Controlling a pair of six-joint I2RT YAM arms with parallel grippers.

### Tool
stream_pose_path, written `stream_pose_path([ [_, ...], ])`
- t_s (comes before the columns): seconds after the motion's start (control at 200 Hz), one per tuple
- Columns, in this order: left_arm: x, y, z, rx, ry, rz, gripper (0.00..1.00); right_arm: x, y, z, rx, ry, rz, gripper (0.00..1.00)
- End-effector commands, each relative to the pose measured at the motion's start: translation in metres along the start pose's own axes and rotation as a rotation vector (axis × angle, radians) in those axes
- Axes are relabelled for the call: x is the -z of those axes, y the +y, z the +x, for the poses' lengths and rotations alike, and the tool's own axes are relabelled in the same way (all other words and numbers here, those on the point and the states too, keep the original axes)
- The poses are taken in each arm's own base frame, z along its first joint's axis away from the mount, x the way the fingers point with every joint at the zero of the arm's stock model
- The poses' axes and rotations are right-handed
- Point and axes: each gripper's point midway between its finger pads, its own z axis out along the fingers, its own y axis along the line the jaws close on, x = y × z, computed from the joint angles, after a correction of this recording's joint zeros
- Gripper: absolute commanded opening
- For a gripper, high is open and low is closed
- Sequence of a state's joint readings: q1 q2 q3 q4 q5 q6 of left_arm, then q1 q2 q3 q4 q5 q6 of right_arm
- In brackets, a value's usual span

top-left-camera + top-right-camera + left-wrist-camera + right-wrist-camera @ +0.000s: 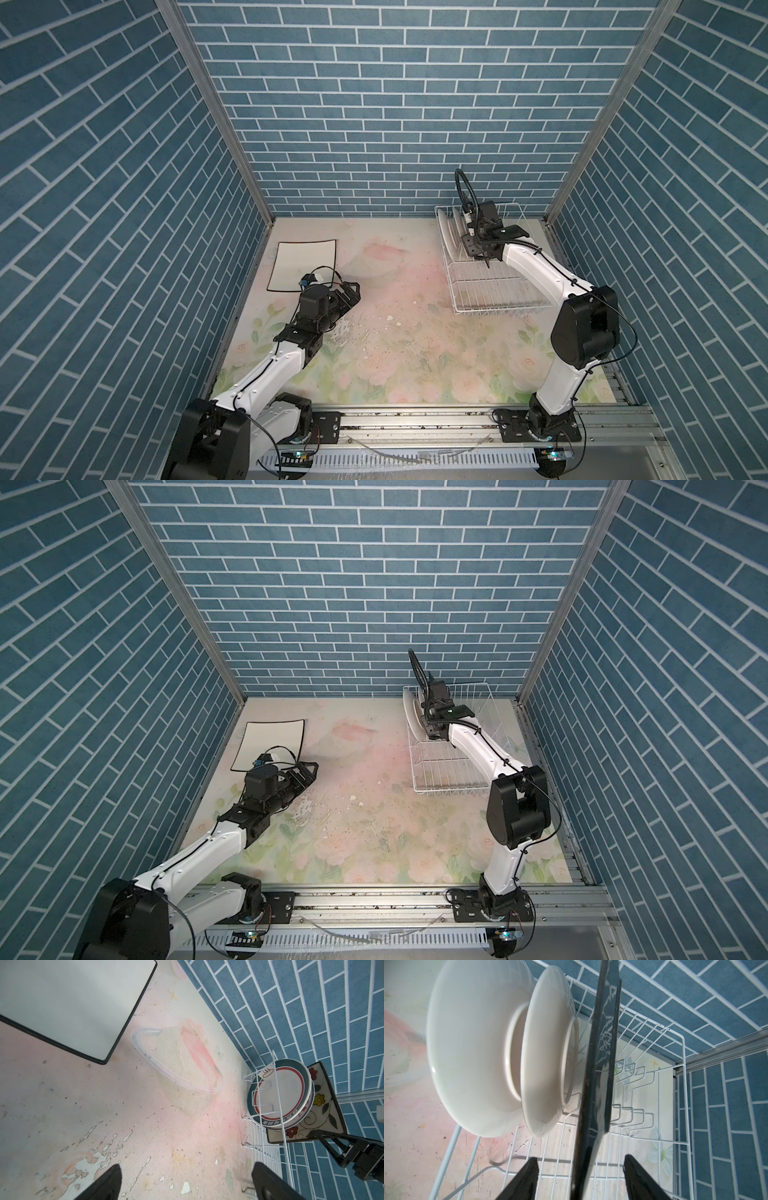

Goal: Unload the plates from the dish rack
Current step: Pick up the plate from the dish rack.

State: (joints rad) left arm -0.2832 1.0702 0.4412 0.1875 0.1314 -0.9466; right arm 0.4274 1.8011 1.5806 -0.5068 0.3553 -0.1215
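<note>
Two round plates (pixel 471 1043) and a dark-backed square plate (pixel 602 1064) are stood on edge in the dish rack (pixel 494 286) at the worktop's (pixel 395 332) far right. The square plate's rim is straddled by the right pincer (pixel 580 1158), jaws apart and not touching it. The left pincer (pixel 187 1165) is held wide apart near a white square plate (pixel 305 266) laid flat at far left.

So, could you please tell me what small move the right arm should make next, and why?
Probably close the right end effector: its fingers straddle the dark-backed square plate in the dish rack, with gaps on both sides, so nothing is gripped.
</note>
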Motion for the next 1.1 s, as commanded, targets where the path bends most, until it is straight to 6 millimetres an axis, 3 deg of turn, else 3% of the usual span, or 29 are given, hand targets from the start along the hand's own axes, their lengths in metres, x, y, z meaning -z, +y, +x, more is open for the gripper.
stream_pose_path([
  [0.0, -0.001, -0.021, -0.006, -0.005, -0.007, 0.054, 1.0, -0.005, -0.003, -0.01, 0.034, -0.064, 0.016, 0.64],
  [0.3, -0.002, -0.024, -0.002, -0.02, 0.002, 0.05, 1.0, -0.019, -0.011, 0.002, 0.032, -0.077, 0.066, 0.55],
  [1.095, -0.009, -0.035, 0.009, -0.05, 0.03, 0.049, 1.0, -0.028, -0.022, -0.001, 0.009, -0.16, 0.148, 0.28],
])
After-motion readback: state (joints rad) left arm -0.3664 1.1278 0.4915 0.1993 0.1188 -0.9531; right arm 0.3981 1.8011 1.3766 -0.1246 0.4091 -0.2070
